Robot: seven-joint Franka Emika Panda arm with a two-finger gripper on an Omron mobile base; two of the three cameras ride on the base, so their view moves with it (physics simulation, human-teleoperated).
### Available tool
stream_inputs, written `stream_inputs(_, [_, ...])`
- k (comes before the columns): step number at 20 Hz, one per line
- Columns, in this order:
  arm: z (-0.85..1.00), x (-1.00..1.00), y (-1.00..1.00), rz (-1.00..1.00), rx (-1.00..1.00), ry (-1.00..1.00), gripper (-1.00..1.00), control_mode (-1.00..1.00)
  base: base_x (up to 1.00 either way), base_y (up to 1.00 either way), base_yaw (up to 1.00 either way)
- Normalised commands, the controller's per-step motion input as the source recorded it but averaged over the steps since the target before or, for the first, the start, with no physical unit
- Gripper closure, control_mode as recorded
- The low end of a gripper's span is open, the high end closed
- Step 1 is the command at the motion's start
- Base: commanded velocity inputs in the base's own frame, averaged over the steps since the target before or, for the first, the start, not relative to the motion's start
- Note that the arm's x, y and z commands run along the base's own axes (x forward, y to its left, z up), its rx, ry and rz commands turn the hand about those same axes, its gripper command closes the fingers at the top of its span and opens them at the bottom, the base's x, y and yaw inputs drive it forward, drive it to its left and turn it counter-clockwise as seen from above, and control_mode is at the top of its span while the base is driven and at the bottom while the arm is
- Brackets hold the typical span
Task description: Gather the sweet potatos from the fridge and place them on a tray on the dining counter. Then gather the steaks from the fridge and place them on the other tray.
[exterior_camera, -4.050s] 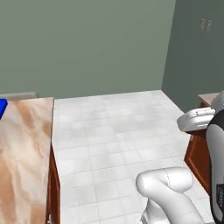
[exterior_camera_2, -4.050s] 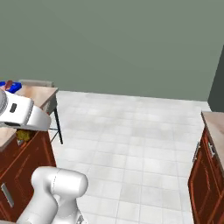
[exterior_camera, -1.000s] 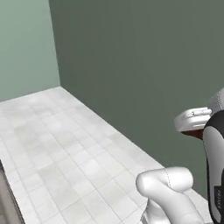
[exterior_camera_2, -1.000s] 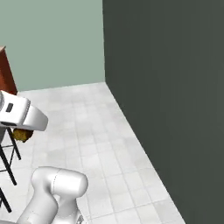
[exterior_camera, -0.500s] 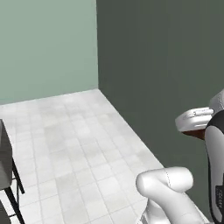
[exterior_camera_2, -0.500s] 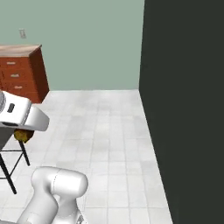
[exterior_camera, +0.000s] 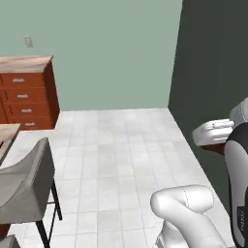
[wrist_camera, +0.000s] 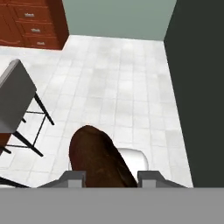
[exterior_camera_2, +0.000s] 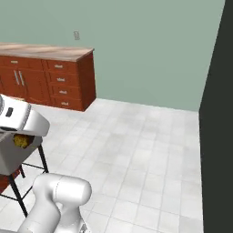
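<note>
While held over the white tiled floor [wrist_camera: 127, 87], the hand [wrist_camera: 111, 177] grips a dark reddish-brown oblong sweet potato [wrist_camera: 98, 159].
Fingers partly closed around it, apparently; grey stool [wrist_camera: 15, 98] at nine o'clock.

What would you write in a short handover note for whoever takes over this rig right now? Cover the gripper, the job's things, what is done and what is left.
Gripper: shut on a dark reddish-brown sweet potato, held between the fingers above the tiled floor.
Surroundings: grey stool at the left, red-brown drawer cabinet against the green wall, dark wall at the right.
Done: one sweet potato picked up and in carry.
Left: bring it to its tray on the dining counter, then the remaining items. Trays and fridge cannot be judged from these views.
</note>
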Motion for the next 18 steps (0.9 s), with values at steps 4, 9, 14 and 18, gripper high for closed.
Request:
stream_inputs(4, [0.0, 0.0, 0.0, 0.0, 0.0, 0.0, 1.0, 1.0, 1.0, -0.11, 0.52])
stream_inputs(9, [0.0, 0.0, 0.0, 0.0, 0.0, 0.0, 1.0, 1.0, 1.0, -0.1, 0.54])
stream_inputs(14, [0.0, 0.0, 0.0, 0.0, 0.0, 0.0, 1.0, 1.0, 1.0, -0.08, 0.6])
stream_inputs(18, [0.0, 0.0, 0.0, 0.0, 0.0, 0.0, 1.0, 1.0, 1.0, -0.02, 0.68])
